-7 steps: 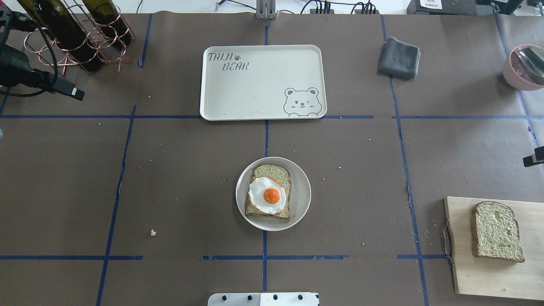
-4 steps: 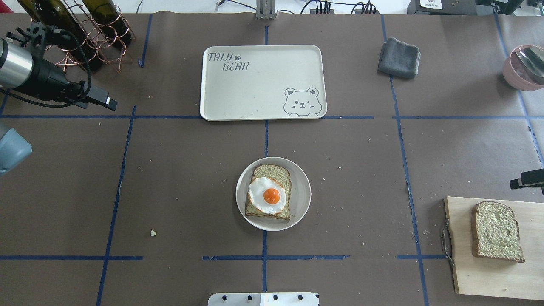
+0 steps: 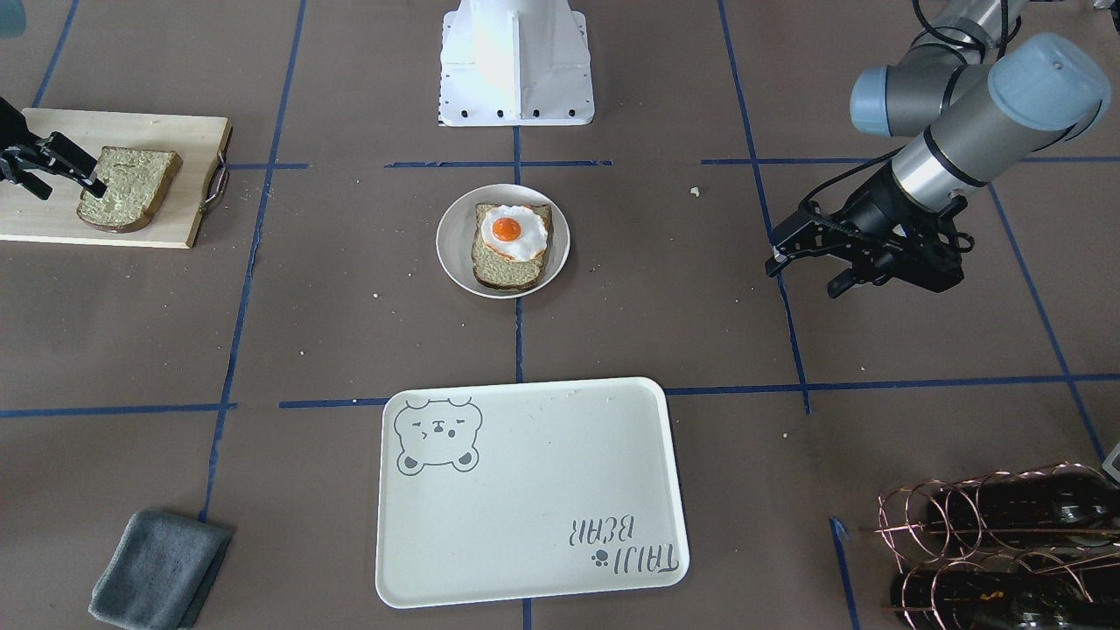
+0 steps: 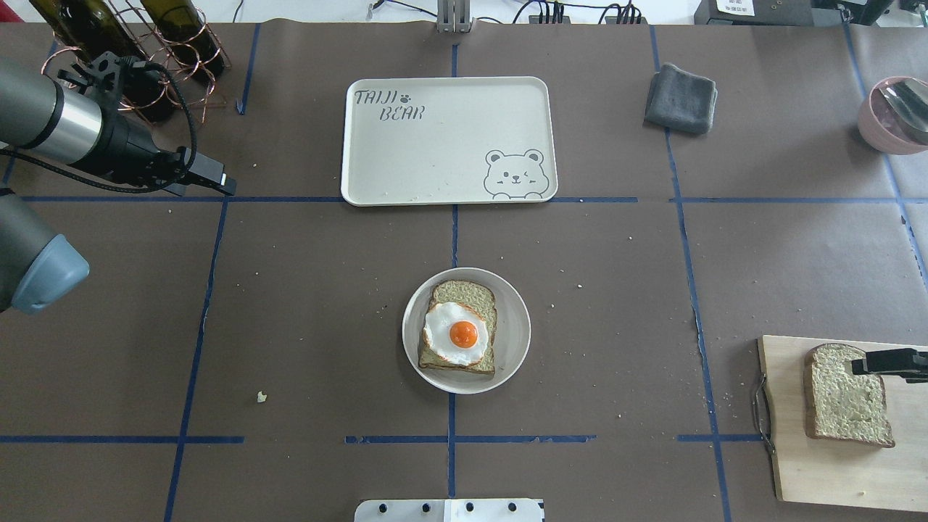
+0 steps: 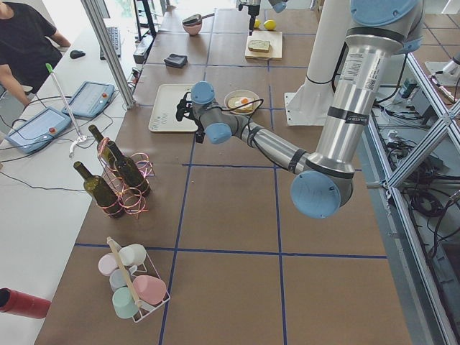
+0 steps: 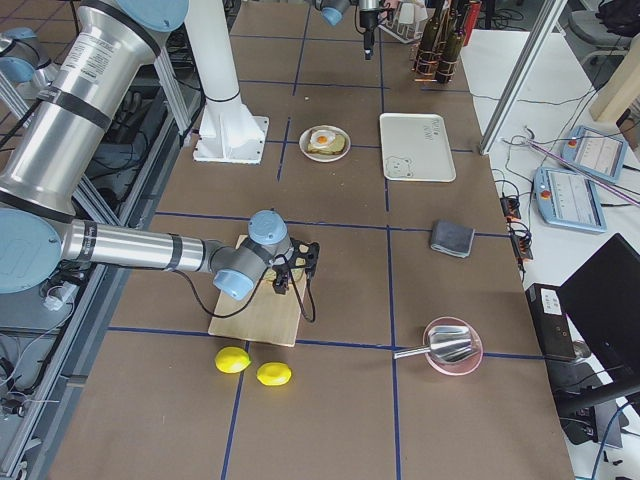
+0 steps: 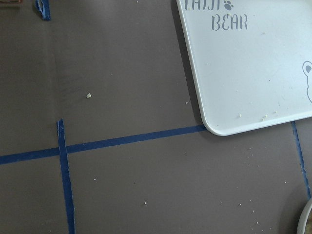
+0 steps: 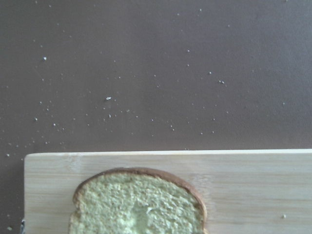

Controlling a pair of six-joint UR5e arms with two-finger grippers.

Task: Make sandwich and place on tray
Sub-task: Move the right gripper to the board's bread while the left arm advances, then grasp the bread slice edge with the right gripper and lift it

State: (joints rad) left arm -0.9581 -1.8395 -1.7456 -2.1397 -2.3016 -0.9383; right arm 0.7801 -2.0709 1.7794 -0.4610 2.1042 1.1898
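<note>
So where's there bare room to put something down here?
The tray itself is bare. Open table lies between tray and plate, across the whole stretch left of the plate, and between the grey cloth and cutting board. Crowded: the bottle rack corner with the left arm beside it, and the board, with bread and the right arm's jaws over it.

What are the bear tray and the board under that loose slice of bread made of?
The tray looks like matte cream plastic or melamine: smooth, moulded rounded rim, printed grey bear. The cutting board seems pale unfinished wood, perhaps bamboo, with visible grain strips.
</note>
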